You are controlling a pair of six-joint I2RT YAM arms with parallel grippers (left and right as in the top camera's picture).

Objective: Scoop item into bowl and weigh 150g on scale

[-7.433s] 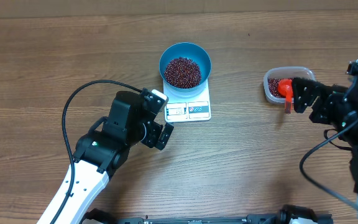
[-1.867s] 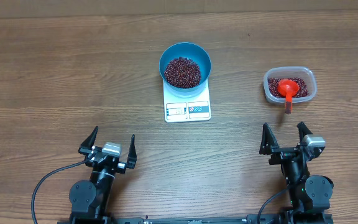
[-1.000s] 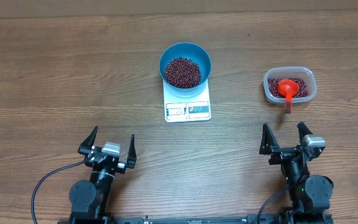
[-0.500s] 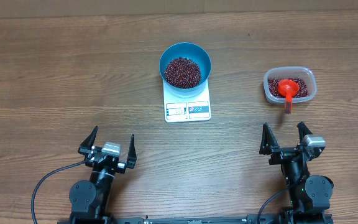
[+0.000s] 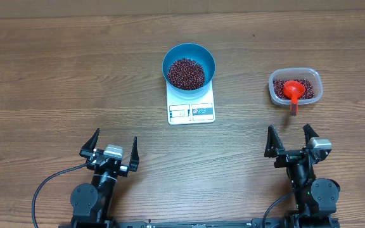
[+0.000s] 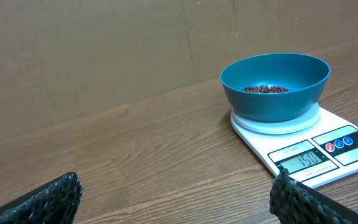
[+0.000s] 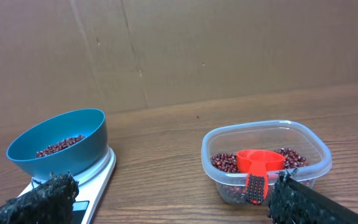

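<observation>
My left gripper (image 5: 116,135) and right gripper (image 5: 288,128) both stand spread wide, holding nothing, well apart from the scale (image 5: 192,111).

A red scoop (image 5: 291,90) rests in a clear plastic tub (image 5: 319,88) on the wooden table (image 5: 75,76).

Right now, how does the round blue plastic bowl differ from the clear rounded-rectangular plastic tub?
The round blue bowl is opaque; the clear rounded-rectangular tub is see-through. The bowl sits on the white scale; the tub stands directly on the wooden table. The tub holds an orange scoop; the bowl has none. Both hold dark red-brown beans.
</observation>
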